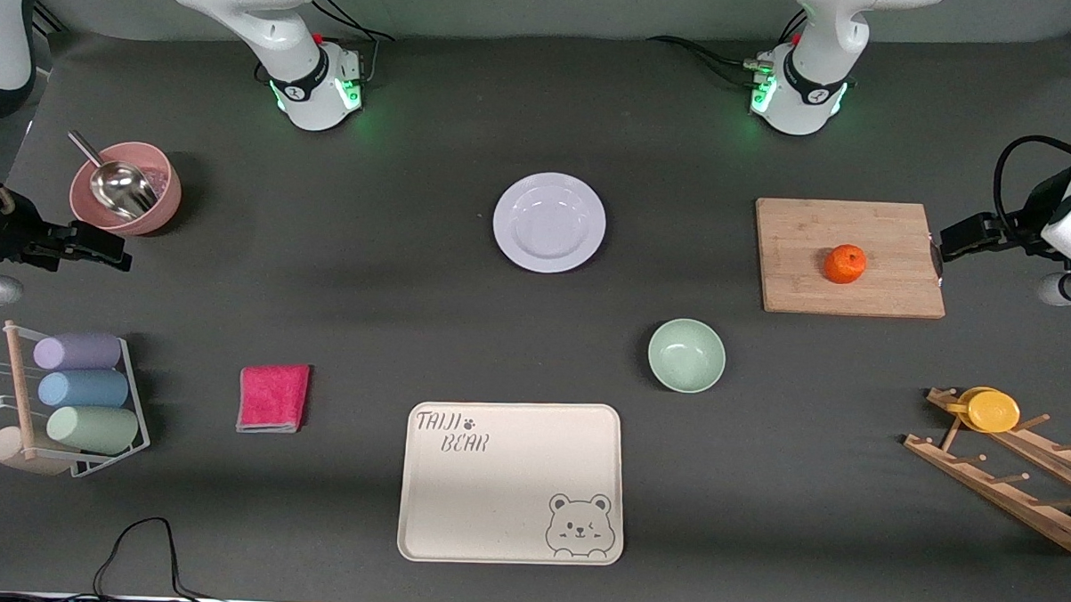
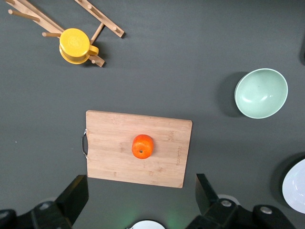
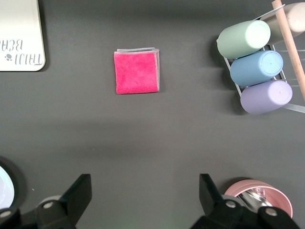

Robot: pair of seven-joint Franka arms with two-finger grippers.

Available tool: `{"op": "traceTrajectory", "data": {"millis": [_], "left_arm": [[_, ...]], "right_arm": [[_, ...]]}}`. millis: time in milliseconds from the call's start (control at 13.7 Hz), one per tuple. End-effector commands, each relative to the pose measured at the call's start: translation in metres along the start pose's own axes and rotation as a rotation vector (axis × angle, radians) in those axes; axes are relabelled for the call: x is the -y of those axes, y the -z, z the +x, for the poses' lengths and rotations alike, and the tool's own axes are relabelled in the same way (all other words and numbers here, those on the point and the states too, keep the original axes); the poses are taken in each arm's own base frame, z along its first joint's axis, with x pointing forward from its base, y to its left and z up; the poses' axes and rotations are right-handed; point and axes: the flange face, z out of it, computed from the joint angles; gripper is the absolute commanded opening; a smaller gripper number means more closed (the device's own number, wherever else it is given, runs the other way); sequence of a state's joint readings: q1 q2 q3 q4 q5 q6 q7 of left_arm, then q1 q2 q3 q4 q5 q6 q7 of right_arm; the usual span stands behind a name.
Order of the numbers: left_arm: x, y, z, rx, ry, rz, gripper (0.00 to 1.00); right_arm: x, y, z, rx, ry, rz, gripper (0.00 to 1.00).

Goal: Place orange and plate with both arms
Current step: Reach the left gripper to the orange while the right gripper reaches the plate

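Note:
The orange (image 1: 845,264) sits on a wooden cutting board (image 1: 849,257) toward the left arm's end of the table. It also shows in the left wrist view (image 2: 142,146). The pale-lavender plate (image 1: 549,222) lies flat and empty at mid-table. My left gripper (image 2: 140,177) is open and empty, high over the board's edge facing its own base. My right gripper (image 3: 145,175) is open and empty, high over bare table between the pink cloth (image 3: 137,71) and its base. Both grippers show clearly in the front view.
A mint-green bowl (image 1: 686,354) and a cream bear tray (image 1: 511,481) lie nearer the camera than the plate. A pink bowl with a metal scoop (image 1: 126,188) and a cup rack (image 1: 78,401) stand at the right arm's end. A wooden rack with a yellow mug (image 1: 1002,460) stands at the left arm's end.

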State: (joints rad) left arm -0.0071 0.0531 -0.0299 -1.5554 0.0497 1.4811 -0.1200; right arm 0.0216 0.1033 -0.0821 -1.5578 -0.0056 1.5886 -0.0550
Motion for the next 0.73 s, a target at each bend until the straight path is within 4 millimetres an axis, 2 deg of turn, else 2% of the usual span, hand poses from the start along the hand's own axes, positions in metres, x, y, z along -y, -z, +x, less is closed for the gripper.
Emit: {"op": "traceTrajectory", "data": {"millis": [0, 659], "left_arm": [[0.000, 0.009, -0.005, 0.007, -0.012, 0.003, 1.00], [-0.010, 0.010, -0.005, 0.006, -0.014, 0.007, 1.00]], "right_arm": [[0.001, 0.003, -0.007, -0.005, -0.020, -0.004, 1.00], [0.001, 0.002, -0.007, -0.002, -0.021, -0.004, 1.00]]}}
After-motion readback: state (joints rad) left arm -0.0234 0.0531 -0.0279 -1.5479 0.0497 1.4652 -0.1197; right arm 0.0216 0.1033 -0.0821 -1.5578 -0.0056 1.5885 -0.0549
